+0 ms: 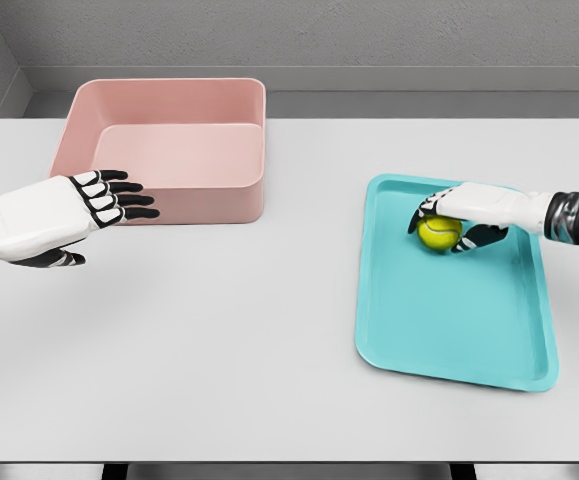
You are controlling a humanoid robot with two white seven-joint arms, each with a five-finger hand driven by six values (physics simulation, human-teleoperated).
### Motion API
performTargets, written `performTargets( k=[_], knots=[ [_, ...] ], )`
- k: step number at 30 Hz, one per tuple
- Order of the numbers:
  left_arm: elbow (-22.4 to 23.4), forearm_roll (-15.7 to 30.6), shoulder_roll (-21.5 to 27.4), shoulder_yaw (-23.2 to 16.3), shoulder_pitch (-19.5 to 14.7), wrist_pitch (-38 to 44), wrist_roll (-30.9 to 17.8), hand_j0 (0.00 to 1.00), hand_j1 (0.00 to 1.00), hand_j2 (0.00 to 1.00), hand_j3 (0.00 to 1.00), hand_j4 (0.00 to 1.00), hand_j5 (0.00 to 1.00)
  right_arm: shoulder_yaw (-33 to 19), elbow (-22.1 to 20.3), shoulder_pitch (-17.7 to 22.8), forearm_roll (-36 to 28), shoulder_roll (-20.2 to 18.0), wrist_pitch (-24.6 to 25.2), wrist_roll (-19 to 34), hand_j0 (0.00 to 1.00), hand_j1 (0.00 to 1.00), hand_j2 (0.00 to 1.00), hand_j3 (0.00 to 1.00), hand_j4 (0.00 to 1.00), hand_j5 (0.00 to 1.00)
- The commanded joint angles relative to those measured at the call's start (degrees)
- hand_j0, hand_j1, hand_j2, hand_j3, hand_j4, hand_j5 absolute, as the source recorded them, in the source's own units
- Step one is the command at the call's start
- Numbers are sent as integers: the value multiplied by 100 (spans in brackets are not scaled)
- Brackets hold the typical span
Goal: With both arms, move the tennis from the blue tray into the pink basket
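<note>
Fingers (431,208) of our right hand (461,212) curl over the yellow-green tennis ball (439,234), with the thumb below it on the side nearer the arm, so we hold the ball in a narrow grasp. The ball sits in the upper part of the blue tray (449,320); we cannot tell whether it is touching the tray floor or just lifted off it. Our right arm comes in from the right edge, reaching across the tray's far end. The tray lies flat on the white table (219,350), right of the middle. Well apart, at the far left of the table, stands the pink basket (169,130). Our left hand (84,205) hovers just in front of the basket's near wall, its 4 fingers straight and relaxed, holding nothing.
</note>
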Motion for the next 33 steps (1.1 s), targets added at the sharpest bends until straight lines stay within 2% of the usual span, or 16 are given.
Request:
performTargets(
  k=[1, 10, 12, 20, 26, 32, 33],
  knots=[
    [0, 40, 10, 1, 0, 5, 3, 100, 100, 100, 100, 100, 100, -16, -16, 0, -55, -3, 15, -2, 60, 60, 60, 60, 60, 60],
    [0, 22, 1, 1, 0, 5, 3, 100, 100, 100, 100, 100, 100, -165, -323, -18, -99, -152, 15, 6, 51, 51, 51, 51, 51, 51],
    [0, 31, 1, 1, 9, 5, 3, 100, 100, 100, 100, 100, 100, -358, -605, 26, -99, -257, 15, 33, 50, 50, 50, 50, 50, 50],
    [0, 40, 10, 10, 9, 5, 3, 100, 100, 100, 100, 100, 100, -367, -1642, 220, -99, -600, 15, 24, 46, 46, 46, 46, 46, 46],
    [0, 31, 1, 1, 9, 5, 3, 100, 100, 100, 100, 100, 100, -332, -2477, 281, -20, -592, 15, 41, 46, 46, 46, 46, 46, 46],
    [0, 14, 1, 1, 9, 5, 3, 100, 100, 100, 100, 100, 100, -262, -2890, 264, 164, -442, 15, 41, 46, 46, 46, 46, 46, 46],
    [0, 14, 1, -7, 9, 5, 3, 100, 100, 100, 100, 100, 100, -262, -2890, 281, 243, -232, 15, 41, 46, 46, 46, 46, 46, 46]
  ],
)
